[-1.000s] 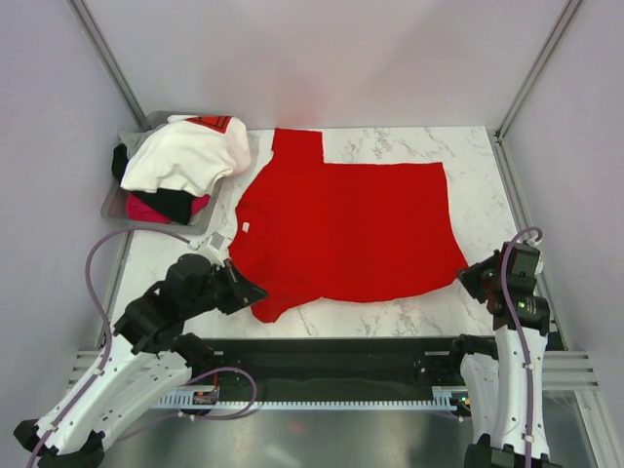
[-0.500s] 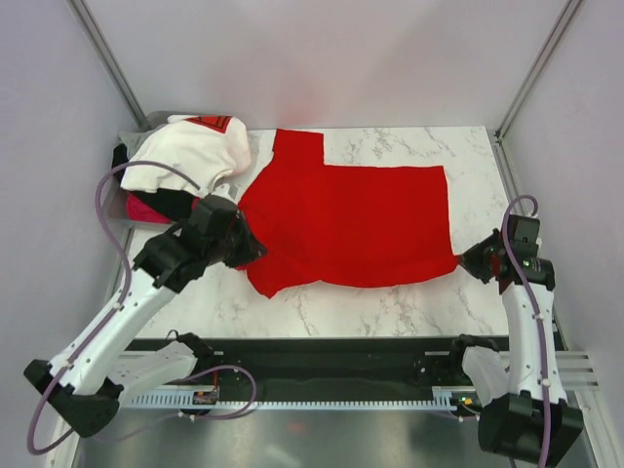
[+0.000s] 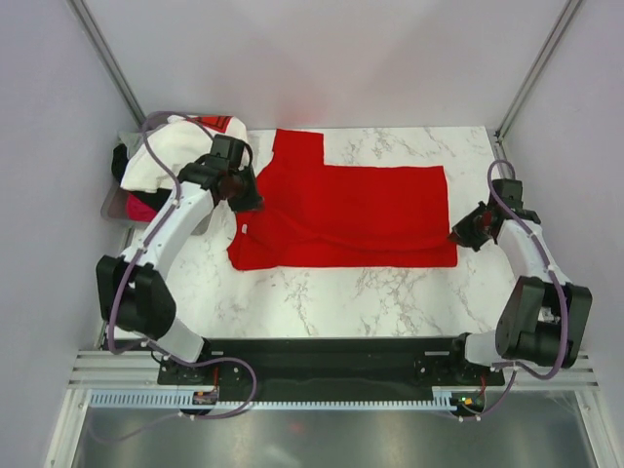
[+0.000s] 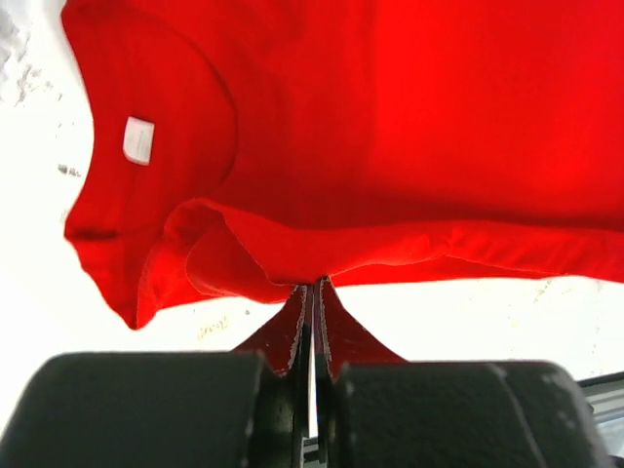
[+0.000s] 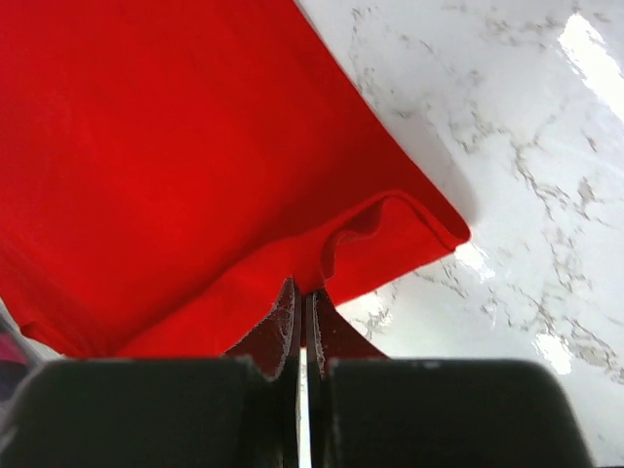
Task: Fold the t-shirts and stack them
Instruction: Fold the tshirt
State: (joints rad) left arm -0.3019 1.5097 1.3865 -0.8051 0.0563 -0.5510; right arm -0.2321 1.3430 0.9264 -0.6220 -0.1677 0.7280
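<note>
Left gripper (image 3: 246, 201) and right gripper (image 3: 458, 234), both clamped on the red t-shirt (image 3: 351, 210) at frame centre, are carrying its near edge forward and should be moving level, keeping the fold straight.

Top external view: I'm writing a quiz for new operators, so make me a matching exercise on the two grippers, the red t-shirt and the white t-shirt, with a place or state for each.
Things
1. red t-shirt
2. white t-shirt
3. left gripper
4. right gripper

Places or states
A. on top of the pile at the tray
B. shut on red cloth near a corner, at the table's right side
C. lying on the marble table
D. shut on red cloth at the end with the neck label

Pairs: 1-C, 2-A, 3-D, 4-B
</note>
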